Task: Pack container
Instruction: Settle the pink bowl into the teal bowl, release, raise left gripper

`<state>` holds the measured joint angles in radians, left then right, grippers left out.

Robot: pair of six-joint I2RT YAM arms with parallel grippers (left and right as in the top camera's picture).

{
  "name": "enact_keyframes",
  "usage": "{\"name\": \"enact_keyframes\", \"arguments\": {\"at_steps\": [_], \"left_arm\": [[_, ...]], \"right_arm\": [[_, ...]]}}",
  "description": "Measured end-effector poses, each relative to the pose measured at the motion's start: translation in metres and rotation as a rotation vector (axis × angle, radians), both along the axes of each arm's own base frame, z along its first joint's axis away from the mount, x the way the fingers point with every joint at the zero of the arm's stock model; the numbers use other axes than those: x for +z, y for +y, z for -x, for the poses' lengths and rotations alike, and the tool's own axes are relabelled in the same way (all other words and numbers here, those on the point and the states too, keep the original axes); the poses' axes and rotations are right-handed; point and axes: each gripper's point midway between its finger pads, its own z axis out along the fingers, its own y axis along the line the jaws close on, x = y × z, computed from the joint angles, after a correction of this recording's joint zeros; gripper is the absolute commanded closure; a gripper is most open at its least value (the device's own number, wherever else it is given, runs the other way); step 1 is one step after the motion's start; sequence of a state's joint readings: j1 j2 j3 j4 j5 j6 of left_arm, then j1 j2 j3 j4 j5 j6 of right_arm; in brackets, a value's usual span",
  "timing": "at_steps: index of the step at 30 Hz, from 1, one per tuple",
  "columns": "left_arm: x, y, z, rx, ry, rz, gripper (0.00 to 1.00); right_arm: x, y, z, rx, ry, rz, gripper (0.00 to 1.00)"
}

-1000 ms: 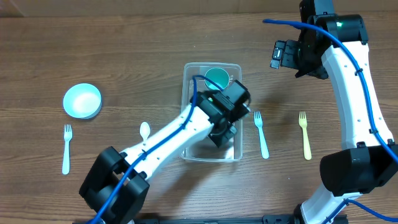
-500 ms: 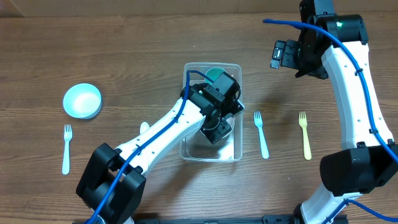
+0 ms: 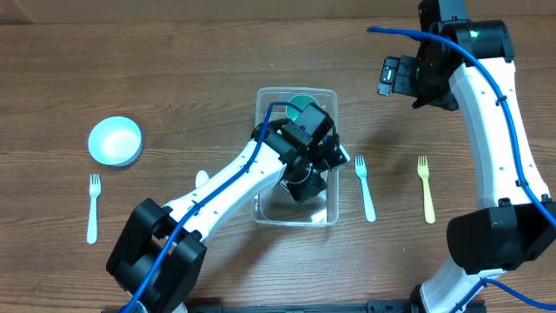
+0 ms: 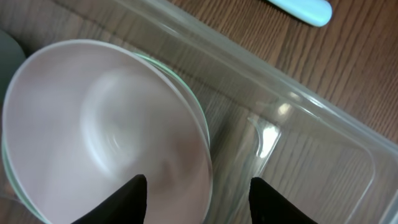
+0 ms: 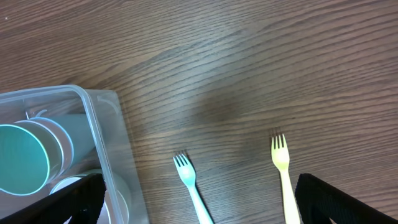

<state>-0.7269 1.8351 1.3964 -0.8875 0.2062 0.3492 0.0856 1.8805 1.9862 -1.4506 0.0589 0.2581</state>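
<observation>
The container (image 3: 261,97) sits in the middle of the table, and my left gripper (image 4: 199,186) is down inside its near half. The jaws are about half open, with the rim of a pale bowl (image 4: 93,124) running between them but gripped by neither. That bowl looks tilted, with one edge close to the container's side wall. A teal cup (image 5: 25,158) lies on its side at the container's far end. My worry is the exit. If I lift out crooked, a finger could hook the bowl's rim and tip it up, knock it into the cup, or drag the light tub askew. Just right of the container lies a blue fork (image 3: 365,187), with a yellow fork (image 3: 426,187) beyond it. To the container's left are a white spoon (image 3: 201,183), another blue fork (image 3: 93,207) and a light-blue bowl (image 3: 115,141). My right gripper (image 3: 387,76) hangs past the container's far right corner, jaws wide and empty.
</observation>
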Motion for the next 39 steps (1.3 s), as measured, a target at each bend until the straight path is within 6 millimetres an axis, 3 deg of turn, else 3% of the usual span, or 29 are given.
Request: {"name": "enact_keyframes", "arguments": {"at_steps": [7, 9, 12, 16, 25, 32, 39], "left_arm": [[-0.006, 0.001, -0.003, 0.002, -0.02, -0.007, 0.6], [-0.006, 0.002, -0.004, 0.004, -0.027, -0.009, 0.7], [-0.006, 0.001, -0.005, -0.003, -0.034, -0.009, 0.76], [-0.006, 0.002, -0.005, -0.011, -0.035, -0.01, 0.96], [-0.006, 0.006, -0.001, -0.012, -0.02, -0.03, 0.96], [0.029, 0.0, -0.01, -0.011, -0.042, -0.021, 0.96], [0.031, 0.001, -0.006, -0.036, -0.103, -0.108, 0.96]], "right_arm": [[0.0, 0.0, 0.0, 0.0, 0.0, 0.0, 0.0], [0.0, 0.0, 0.0, 0.0, 0.0, 0.0, 0.0], [0.0, 0.0, 0.0, 0.0, 0.0, 0.0, 0.0], [0.0, 0.0, 0.0, 0.0, 0.0, 0.0, 0.0], [0.0, 0.0, 0.0, 0.0, 0.0, 0.0, 0.0], [0.0, 0.0, 0.0, 0.0, 0.0, 0.0, 0.0], [0.0, 0.0, 0.0, 0.0, -0.001, 0.0, 0.0]]}}
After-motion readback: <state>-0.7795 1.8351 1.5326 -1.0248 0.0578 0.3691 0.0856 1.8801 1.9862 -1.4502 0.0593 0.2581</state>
